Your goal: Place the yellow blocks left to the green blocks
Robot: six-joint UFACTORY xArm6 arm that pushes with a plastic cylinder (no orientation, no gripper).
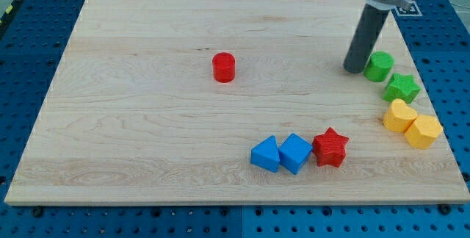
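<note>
A green cylinder (380, 66) and a green star (402, 88) lie near the board's right edge. Just below them sit a yellow heart-shaped block (399, 115) and a yellow hexagon (424, 131), touching each other. My tip (355, 68) rests on the board just left of the green cylinder, close to it or touching it; I cannot tell which. The yellow blocks are below and right of my tip.
A red cylinder (224, 67) stands near the board's middle. A blue triangular block (266, 154), a blue cube (295, 153) and a red star (330, 148) sit in a row at lower middle. The wooden board (132, 120) lies on a blue pegboard.
</note>
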